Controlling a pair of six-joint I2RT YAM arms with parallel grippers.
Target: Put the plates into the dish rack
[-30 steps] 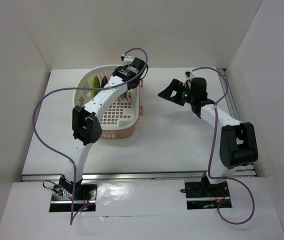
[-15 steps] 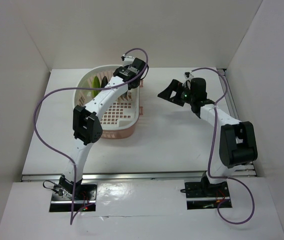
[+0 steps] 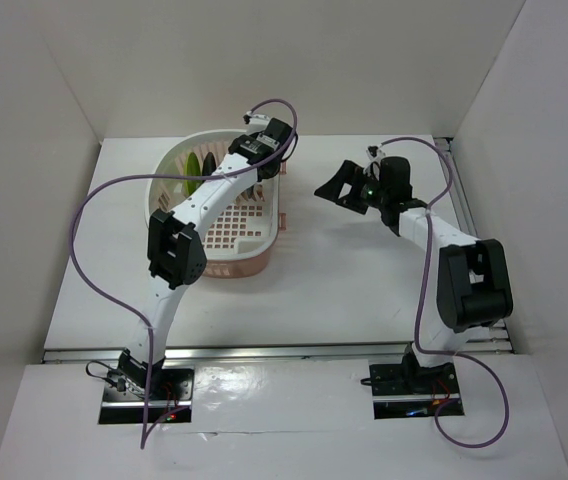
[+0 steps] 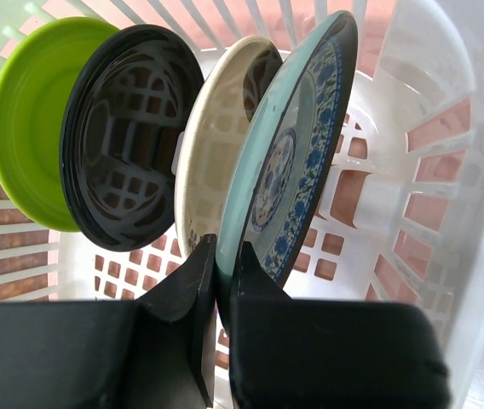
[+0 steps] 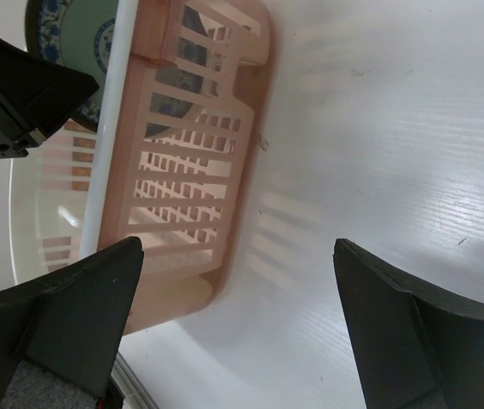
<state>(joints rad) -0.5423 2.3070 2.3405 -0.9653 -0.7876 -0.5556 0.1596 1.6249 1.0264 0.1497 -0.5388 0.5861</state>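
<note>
Little has moved — left gripper [image 4: 223,256] still pinches the patterned teal-blue plate [image 4: 293,153], upright in the dish rack [image 4: 429,128], seemingly slotted beside the cream plate [image 4: 216,145]; right gripper [image 5: 235,256] hovers spread-fingered.

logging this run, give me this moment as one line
left gripper: shut on teal plate in dish rack | green plate, black plate, cream plate: standing in rack | right gripper: open, empty, outside rack
</note>
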